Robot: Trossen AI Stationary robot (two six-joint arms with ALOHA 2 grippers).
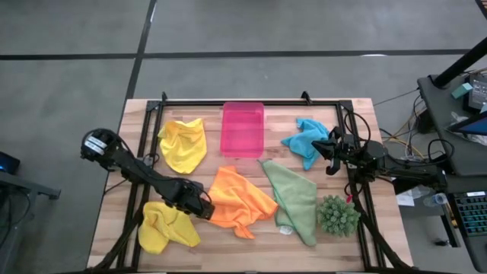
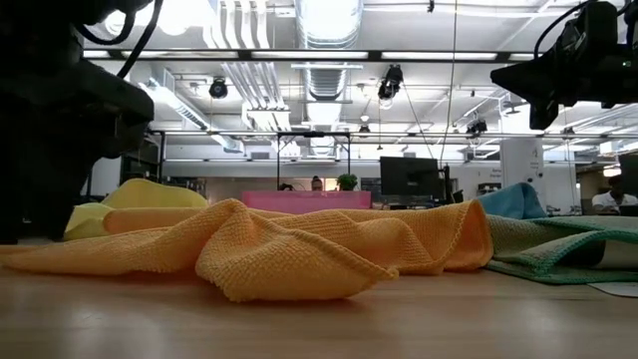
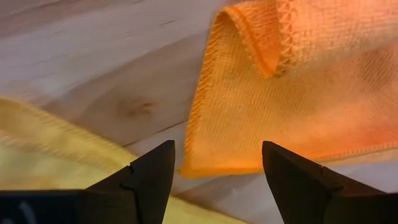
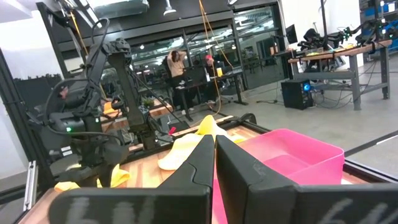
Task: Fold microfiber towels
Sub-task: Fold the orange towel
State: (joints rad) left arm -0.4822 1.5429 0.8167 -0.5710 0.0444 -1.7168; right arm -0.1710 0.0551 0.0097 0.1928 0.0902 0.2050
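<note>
Where it lies rumpled, the orange towel shows stitched hems.

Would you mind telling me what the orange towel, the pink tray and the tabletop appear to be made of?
The orange towel looks like soft, matte knit microfiber: fine looped texture and an overlock-stitched hem. The pink tray seems to be smooth, slightly translucent plastic with moulded walls. The tabletop appears to be pale, unvarnished-looking wood, with visible grain and a knot.
</note>
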